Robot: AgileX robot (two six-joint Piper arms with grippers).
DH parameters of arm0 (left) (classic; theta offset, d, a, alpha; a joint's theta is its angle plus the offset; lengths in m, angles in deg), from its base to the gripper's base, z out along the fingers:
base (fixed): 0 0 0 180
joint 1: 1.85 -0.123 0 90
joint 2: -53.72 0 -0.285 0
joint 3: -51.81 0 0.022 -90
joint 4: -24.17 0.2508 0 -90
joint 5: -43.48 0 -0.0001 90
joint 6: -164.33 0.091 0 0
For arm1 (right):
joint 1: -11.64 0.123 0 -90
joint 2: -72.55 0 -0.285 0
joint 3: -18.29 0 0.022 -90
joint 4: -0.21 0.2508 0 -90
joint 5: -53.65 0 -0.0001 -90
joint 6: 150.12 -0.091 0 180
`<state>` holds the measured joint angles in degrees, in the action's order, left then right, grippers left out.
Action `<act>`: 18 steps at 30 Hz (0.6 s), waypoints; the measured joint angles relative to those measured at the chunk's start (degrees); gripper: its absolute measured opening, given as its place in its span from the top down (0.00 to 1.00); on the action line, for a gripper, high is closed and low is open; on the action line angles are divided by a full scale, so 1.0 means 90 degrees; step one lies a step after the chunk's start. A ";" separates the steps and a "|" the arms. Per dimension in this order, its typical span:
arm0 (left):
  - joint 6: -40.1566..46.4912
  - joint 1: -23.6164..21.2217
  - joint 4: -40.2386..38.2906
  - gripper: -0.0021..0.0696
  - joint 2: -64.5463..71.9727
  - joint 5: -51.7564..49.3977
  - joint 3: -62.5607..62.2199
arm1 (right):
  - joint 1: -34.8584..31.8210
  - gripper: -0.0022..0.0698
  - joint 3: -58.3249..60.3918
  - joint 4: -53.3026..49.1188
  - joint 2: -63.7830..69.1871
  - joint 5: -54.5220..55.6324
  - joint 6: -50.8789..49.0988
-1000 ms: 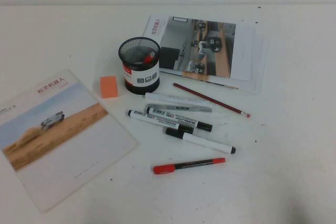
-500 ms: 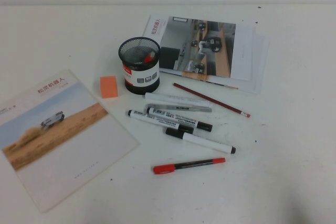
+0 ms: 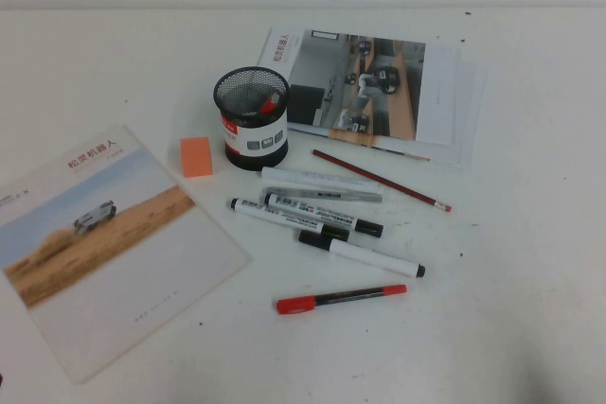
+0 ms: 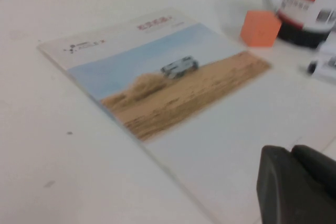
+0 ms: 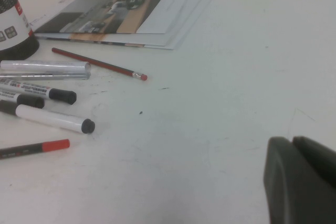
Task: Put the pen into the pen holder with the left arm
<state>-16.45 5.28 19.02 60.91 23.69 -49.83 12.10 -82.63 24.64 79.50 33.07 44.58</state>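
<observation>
While the left gripper (image 4: 296, 184) is seen only as a dark corner over the desert brochure (image 3: 109, 243), its fingers closed together, the pen (image 3: 341, 298) is found well apart from it, flat on the table (image 3: 530, 309) nearest the robot. Three markers (image 3: 327, 229), a clear tube (image 3: 322, 180) and a pencil (image 3: 381, 180) lie between pen and pen holder (image 3: 252, 118). The right gripper (image 5: 302, 179), likewise closed and cut off, is held over bare table.
</observation>
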 joint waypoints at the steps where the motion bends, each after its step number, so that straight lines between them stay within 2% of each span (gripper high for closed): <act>1: -0.0096 0.0000 -0.0151 0.97 0.0000 0.0126 0.0015 | 0.0000 1.00 0.0000 0.0000 0.0000 0.0000 0.0000; 8: -0.0556 0.0000 -0.1535 0.97 0.0000 0.1255 0.0029 | 0.0000 1.00 0.0000 0.0000 0.0000 0.0000 0.0000; 18: -0.0495 0.0000 -0.1726 0.97 0.0000 0.1425 0.0029 | 0.0000 1.00 0.0000 0.0000 0.0000 0.0000 0.0000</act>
<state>-20.90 5.28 3.49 60.91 36.51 -49.57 12.10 -82.63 24.64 79.50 33.07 44.58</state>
